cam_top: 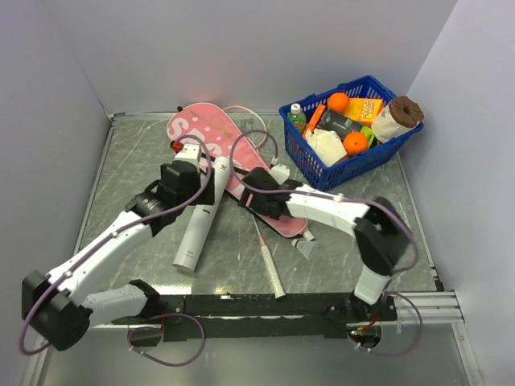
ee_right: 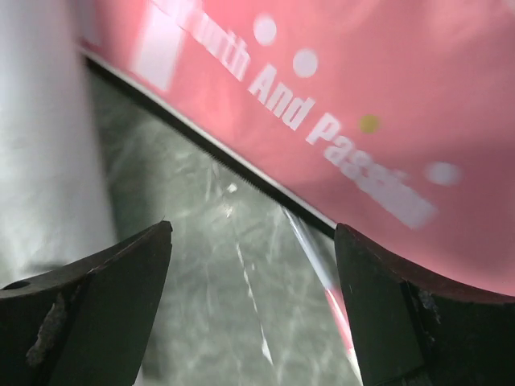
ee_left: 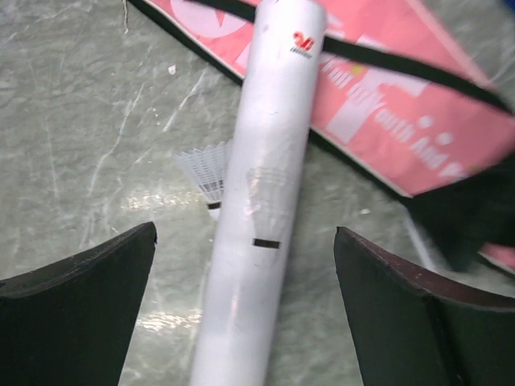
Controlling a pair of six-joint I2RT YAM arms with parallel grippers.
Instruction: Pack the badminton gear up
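Observation:
The long white tube point(cam_top: 197, 229) lies slanted on the table, its upper end against the pink bag point(cam_top: 201, 127) lettered in white. My left gripper point(cam_top: 201, 165) hovers open over the tube point(ee_left: 265, 201), one finger on each side and neither touching it. A white shuttlecock point(ee_left: 205, 173) peeks out from under the tube's left side. The bag's black strap point(ee_left: 402, 64) crosses its pink face. My right gripper point(cam_top: 249, 189) is open and empty beside the bag's edge point(ee_right: 362, 96), above a racket's thin shaft point(ee_right: 322, 269). That racket's white handle point(cam_top: 271, 269) points toward me.
A blue basket point(cam_top: 322, 173) of groceries stands at the back right, close to the right arm. A thin pink racket hoop point(cam_top: 256, 121) shows behind the bag. Grey walls enclose the table on three sides.

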